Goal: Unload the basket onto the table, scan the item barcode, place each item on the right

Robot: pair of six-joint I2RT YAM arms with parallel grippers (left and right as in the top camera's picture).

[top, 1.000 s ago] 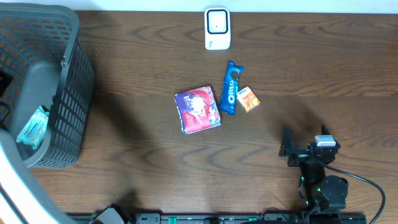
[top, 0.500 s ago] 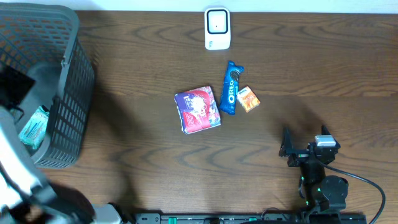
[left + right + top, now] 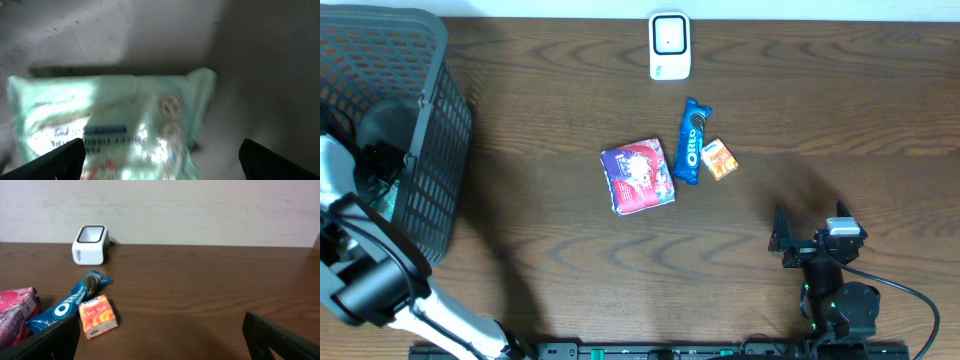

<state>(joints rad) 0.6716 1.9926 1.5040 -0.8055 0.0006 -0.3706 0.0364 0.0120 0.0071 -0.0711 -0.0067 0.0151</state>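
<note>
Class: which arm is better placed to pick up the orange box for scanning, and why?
Right. The right claw stands open near the orange box, with box and scanner in its wrist view. The left claw is far off inside the basket, over a tissue pack.

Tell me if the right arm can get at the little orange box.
Probably yes: the orange box lies on the table ahead of the open right tool, nothing between them; the blue cookie pack sits close on its left.
</note>
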